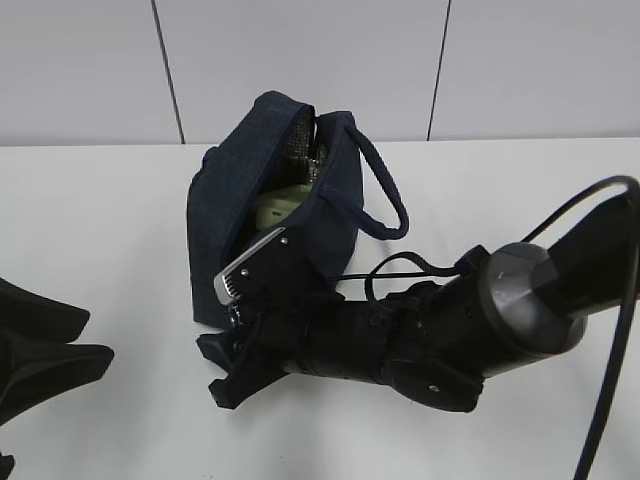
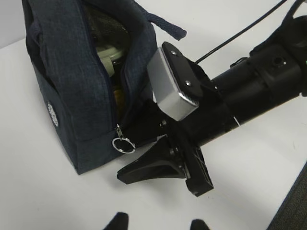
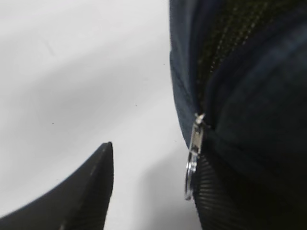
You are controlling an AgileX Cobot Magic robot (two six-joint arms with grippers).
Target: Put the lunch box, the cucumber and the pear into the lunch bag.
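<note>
Exterior: right claw (image 1: 235,345) spread at the bag's (image 1: 225,230) foot; lunch box (image 1: 275,207) inside the bag. Left wrist: right claw parted, near the bag's ring (image 2: 123,144). Right wrist: one finger (image 3: 84,191) beside that ring.

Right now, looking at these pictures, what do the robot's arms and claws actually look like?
Both are matte black. The right arm is a thick tube with a rounded grey joint cap, loose black cables and a silvery camera block. The right gripper has flat, wedge-shaped fingers; the left gripper looks alike.
</note>
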